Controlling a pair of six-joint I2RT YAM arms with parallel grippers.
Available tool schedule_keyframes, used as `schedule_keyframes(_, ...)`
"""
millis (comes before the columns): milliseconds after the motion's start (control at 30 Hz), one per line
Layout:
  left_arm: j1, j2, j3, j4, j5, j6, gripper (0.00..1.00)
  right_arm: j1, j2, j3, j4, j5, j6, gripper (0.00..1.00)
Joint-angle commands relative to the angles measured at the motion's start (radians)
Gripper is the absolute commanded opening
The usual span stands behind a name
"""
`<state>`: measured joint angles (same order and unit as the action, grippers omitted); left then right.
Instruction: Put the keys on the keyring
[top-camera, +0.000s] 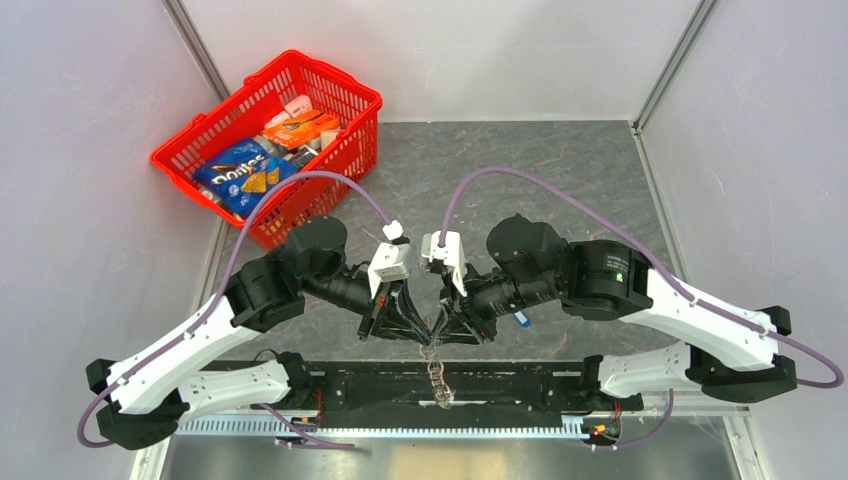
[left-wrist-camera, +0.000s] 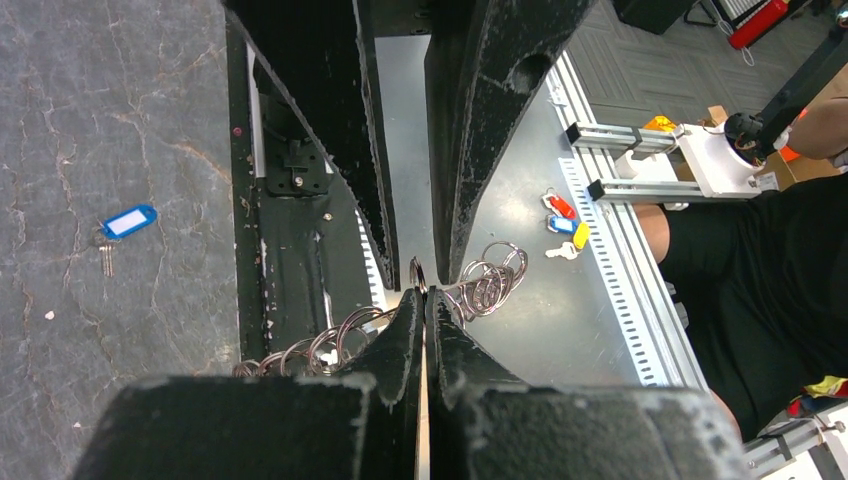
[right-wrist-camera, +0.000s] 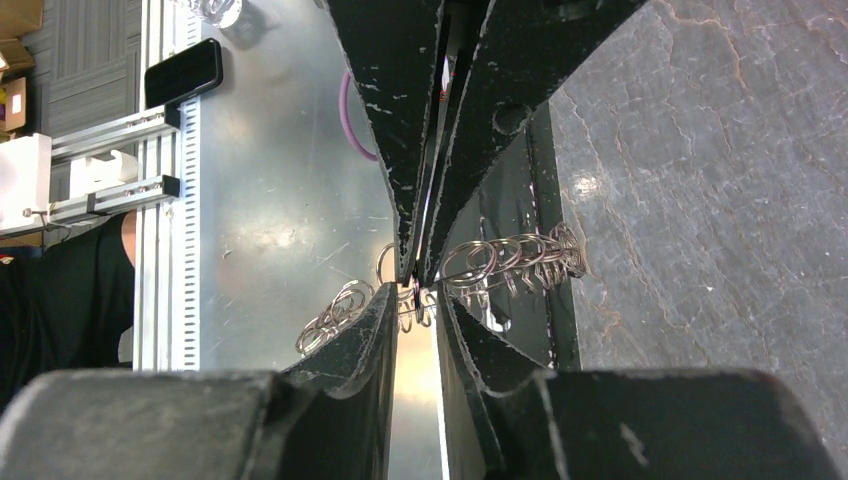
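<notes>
On the grey bench (top-camera: 560, 180), a red basket (top-camera: 360, 130) holds a Doritos bag (top-camera: 243, 172) and orange packets (top-camera: 300, 125). At the near edge, the left claw (left-wrist-camera: 425, 298) is pinched tight on a chain of silver rings (right-wrist-camera: 515, 258). The right claw (right-wrist-camera: 415, 300) stands narrow around it; I cannot tell if it grips. A blue-tagged key (left-wrist-camera: 128, 222) lies apart on the bench.

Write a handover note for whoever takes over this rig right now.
Left gripper: shut on a ring of the ring chain, which dangles below the tips.
Right gripper: jaws apart around rings, facing the left's tips; grip unclear.
Blue-tagged key: flat on the table, apart from the rings.
Done: chain held up. Left: key not yet on any ring.
</notes>
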<state>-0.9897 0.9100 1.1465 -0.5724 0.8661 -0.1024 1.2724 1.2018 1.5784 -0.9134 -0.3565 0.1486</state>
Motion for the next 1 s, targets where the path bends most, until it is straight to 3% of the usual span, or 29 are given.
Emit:
schedule_keyframes(0,0.000,-0.005,0.027,0.055,0.029,0.027,0.02,0.001,0.004,-0.007,0.039,-0.021,-0.004,0.27)
schedule_keyframes(267,0.000,-0.008,0.020,0.064,0.031,0.023,0.02,0.001,0.004,-0.010,0.056,-0.021,0.000,0.17)
schedule_keyframes(467,0.000,-0.010,0.016,0.066,0.033,0.023,0.02,0.000,0.000,-0.012,0.072,-0.034,0.001,0.00)
schedule_keyframes(567,0.000,-0.011,0.013,0.071,0.035,0.023,0.02,0.001,-0.011,-0.029,0.099,-0.059,-0.002,0.00)
schedule_keyframes(800,0.001,-0.019,0.000,0.113,0.039,0.007,0.03,0.001,-0.111,-0.180,0.334,-0.077,0.048,0.00)
schedule_keyframes(967,0.000,-0.077,-0.028,0.186,0.050,-0.003,0.33,0.001,-0.154,-0.239,0.422,-0.047,0.104,0.00)
